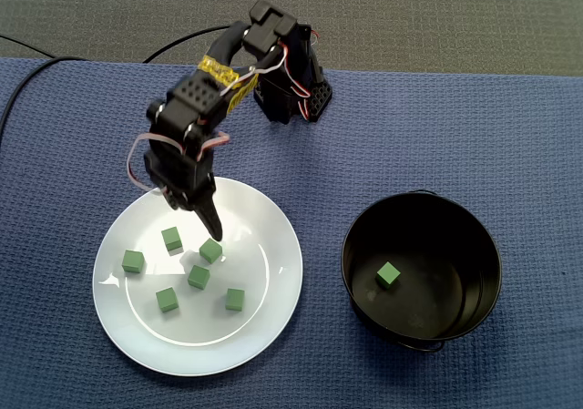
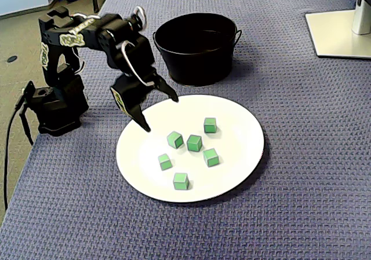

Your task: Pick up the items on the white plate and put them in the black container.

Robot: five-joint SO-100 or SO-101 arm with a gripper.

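Seemingly mid-reach for a pick, with pincer [image 2: 162, 113] spread wide and empty above the white plate [image 2: 239, 130], near the closest green cube [image 2: 174, 139] of six lying there; next, likely lowering astride it, closing, then carrying to the black container [image 2: 197, 63].

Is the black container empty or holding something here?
Not empty: in a fixed view, one green cube lies on the floor of the black container, apart from its wall.
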